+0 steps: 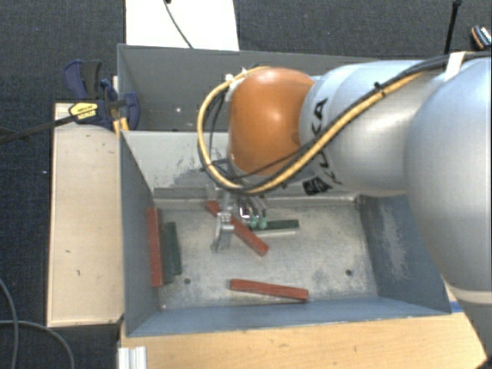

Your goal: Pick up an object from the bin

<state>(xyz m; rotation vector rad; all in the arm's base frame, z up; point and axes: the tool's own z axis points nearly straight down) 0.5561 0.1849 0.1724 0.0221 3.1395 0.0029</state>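
Bin [338, 252] floor lies bare on the right. We see the gripper [224, 235] down mid-bin, just beside a slanted red stick [254, 241], and we can't tell its grip. A long red bar [155, 248] hugs the left wall.

This is looking like a robotics lab or test room rather than a home or a shop. A big silver machine arm [384, 129] is stretching in from the right, wearing a smooth orange cover [265, 118] at its wrist, with a yellow cable [201, 125] looping round it. It is hanging over a plain grey metal bin [192, 91], whose scuffed floor is holding only a few red and dark green sticks [269, 289]. The bin is sitting on light wooden boards with dark carpet [54, 21] around them, and black cables [31, 129] are trailing loose across it.
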